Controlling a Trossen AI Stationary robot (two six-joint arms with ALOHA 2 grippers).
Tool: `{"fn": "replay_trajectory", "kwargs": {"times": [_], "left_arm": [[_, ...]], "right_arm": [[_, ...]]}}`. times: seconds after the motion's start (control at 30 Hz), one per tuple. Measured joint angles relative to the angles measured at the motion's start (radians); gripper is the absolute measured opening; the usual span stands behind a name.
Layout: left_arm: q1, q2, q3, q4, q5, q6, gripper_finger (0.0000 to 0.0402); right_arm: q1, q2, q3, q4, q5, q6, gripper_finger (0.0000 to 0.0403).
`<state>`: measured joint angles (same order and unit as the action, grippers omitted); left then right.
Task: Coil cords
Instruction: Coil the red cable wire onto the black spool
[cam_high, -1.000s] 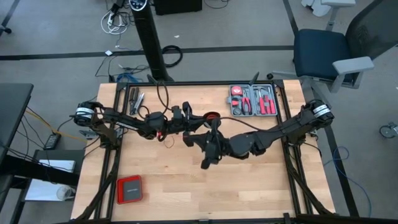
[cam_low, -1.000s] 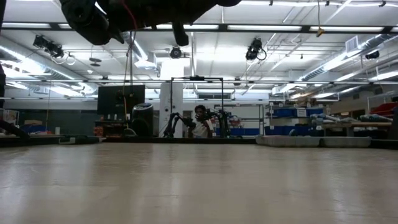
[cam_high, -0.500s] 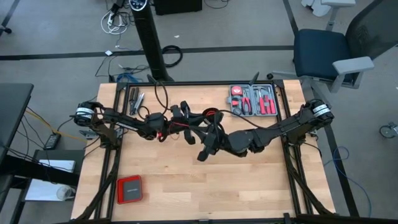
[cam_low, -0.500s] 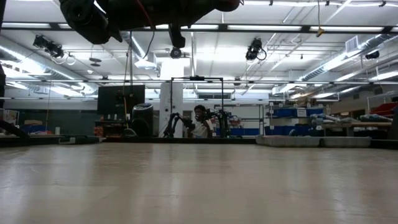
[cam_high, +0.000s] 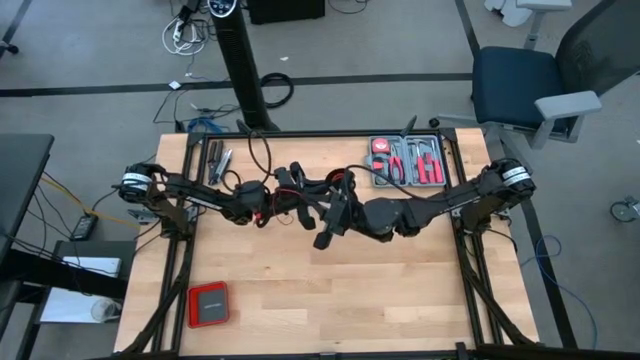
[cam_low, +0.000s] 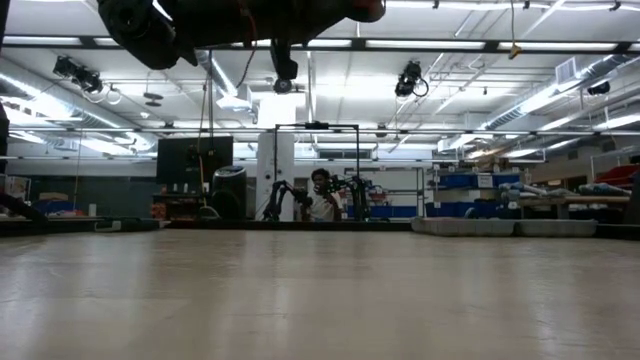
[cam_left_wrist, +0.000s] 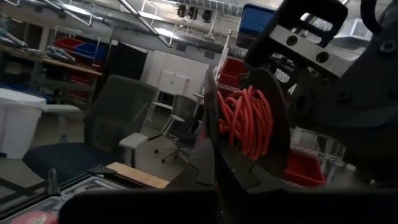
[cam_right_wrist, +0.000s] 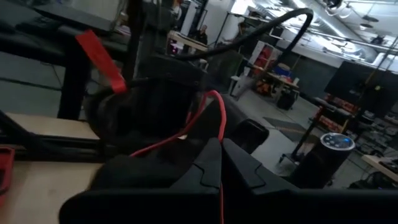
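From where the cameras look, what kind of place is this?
Probably a robotics lab or workshop. A light wooden worktable carries a grey tray of red-handled hand tools. Beyond it, another robot arm rig stands under long ceiling lights, with blue storage bins on shelves.

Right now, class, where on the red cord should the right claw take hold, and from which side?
Grip the single loose strand, not the coil. The coil sits bunched thick at the left claw, while the strand arcs free in the air toward the right claw. Come from the right arm's side, probably crosswise to the strand.
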<state>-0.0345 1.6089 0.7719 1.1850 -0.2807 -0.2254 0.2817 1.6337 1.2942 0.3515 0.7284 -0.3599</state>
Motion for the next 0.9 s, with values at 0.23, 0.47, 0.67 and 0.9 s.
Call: {"fn": "replay_trajectory", "kwargs": {"times": [0.23, 0.47, 0.67, 0.9], "left_arm": [[0.001, 0.0, 0.0, -0.007, -0.011, 0.013, 0.0003], [-0.002, -0.002, 0.001, -0.019, 0.008, 0.045, 0.0003], [-0.002, -0.002, 0.0, -0.022, -0.013, 0.039, 0.0003], [-0.001, -0.002, -0.001, -0.025, 0.036, 0.042, 0.0003]], "right_arm": [[-0.038, 0.0, 0.0, 0.0, -0.031, 0.015, 0.0], [-0.021, 0.001, 0.0, 0.062, -0.062, -0.062, 0.0], [0.017, 0.001, 0.0, 0.105, -0.019, -0.134, 0.0], [0.001, 0.001, 0.0, 0.118, -0.019, -0.092, 0.0]]}}
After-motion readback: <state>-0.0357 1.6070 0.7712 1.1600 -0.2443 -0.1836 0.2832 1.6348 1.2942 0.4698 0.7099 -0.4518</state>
